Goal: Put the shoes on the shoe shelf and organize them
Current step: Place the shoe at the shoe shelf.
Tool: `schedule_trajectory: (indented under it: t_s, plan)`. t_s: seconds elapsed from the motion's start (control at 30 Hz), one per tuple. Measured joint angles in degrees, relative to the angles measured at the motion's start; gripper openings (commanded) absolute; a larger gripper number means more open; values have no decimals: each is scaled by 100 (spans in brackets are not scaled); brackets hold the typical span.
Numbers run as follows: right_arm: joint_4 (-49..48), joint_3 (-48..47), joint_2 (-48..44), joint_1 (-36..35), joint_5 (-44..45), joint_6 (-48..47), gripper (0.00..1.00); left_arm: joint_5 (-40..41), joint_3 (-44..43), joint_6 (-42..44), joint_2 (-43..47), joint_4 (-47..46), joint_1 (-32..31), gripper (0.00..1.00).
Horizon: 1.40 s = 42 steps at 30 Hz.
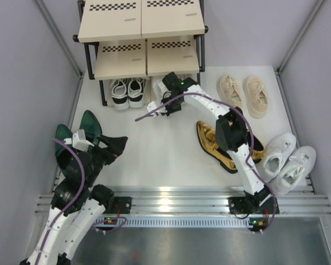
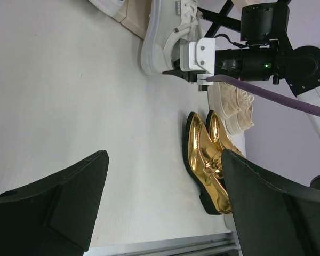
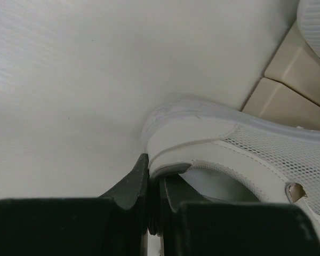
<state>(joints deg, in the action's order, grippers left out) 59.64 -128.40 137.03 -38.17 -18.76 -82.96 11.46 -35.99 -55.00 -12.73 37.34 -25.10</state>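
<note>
Pinches the thin heel rim of a white lace-up (image 3: 229, 154) in the right claw (image 3: 152, 181), shut almost flat on that edge, at the far side of the bench (image 1: 154, 143), just right of the black-and-white sneakers (image 1: 127, 91) at the foot of the shoe shelf (image 1: 140, 22). Holds nothing in the left claw (image 2: 164, 154), spread wide at the near left by the dark green loafers (image 1: 88, 124). Risks a slip, since so shallow a bite may let the shoe swing or drop once lifted. Could also clip the shelf frame or shove the neighbouring sneakers, though hard to judge the clearance with the arm hiding the toe.
</note>
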Motion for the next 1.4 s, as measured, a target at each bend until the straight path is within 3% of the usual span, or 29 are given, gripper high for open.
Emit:
schedule_trajectory:
  t_s: [0.43,0.83,1.13,1.4]
  plan:
    - [-758,-111,229,125,223,-57,0,-2,2,-111,0,7,0,92]
    - [-826,-111,256,232,382,-136,2,-4,22,-216,0,9,0,92]
    - [-852,-103,256,234,391,-138,15,-11,33,-258,0,24,0,92]
    - [-1349,2,190,240,352,11,43,-28,46,-332,0,33,0,92]
